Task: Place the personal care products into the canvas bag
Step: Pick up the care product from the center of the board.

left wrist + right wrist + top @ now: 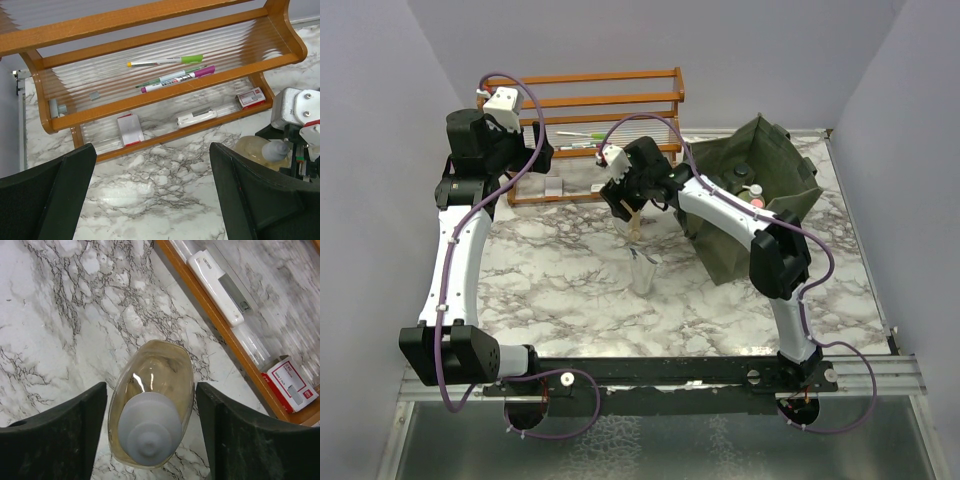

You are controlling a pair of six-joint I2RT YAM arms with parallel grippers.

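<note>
right pincer (pixel 151 387) closing on one pale beige grey-capped bottle (pixel 155 365), left pincer (pixel 152 147) wide apart; print on two red-and-white boxes (pixel 250 97) unreadable, three pens (pixel 172 77) on orange wooden rack (pixel 150 97)

The top camera looks down from high behind the near edge over the whole white veined marble table (pixel 570 290). The left wrist camera faces the orange wooden rack (pixel 100 22) obliquely from near; the right wrist camera looks steeply down, very close, on the clear beige grey-capped bottle (pixel 160 370). Both share that bottle and the rack's lowest shelf (pixel 160 129).
</note>
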